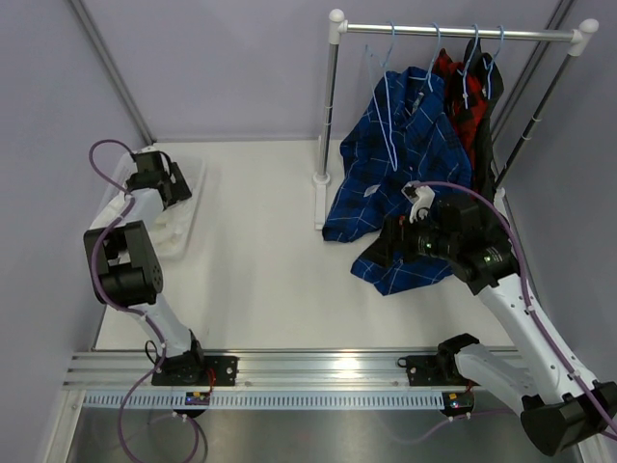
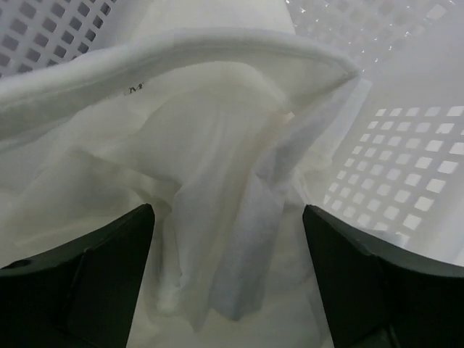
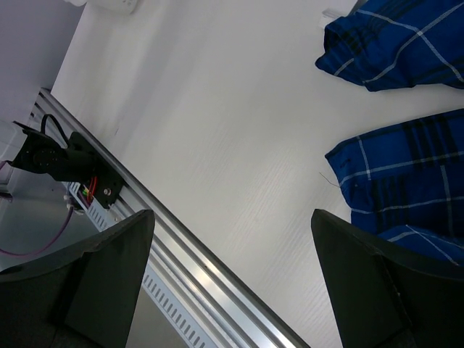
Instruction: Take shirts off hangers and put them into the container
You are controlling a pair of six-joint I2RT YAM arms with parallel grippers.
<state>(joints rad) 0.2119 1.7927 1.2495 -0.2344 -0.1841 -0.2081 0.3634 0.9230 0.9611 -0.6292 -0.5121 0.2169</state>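
The white shirt lies crumpled inside the white lattice container, collar uppermost. My left gripper hangs open just above it, with the cloth loose between the fingers and not pinched. Seen from above, the left gripper is over the container at the far left. The blue plaid shirt hangs from a light-blue hanger, its lower part spread on the table. A red-and-black plaid shirt and a black shirt hang behind it. My right gripper is open and empty, well above the table beside the blue plaid shirt.
The silver rack rail with white corner joints stands at the back right, its post and foot left of the shirts. An aluminium rail runs along the near edge. Grey walls close the sides.
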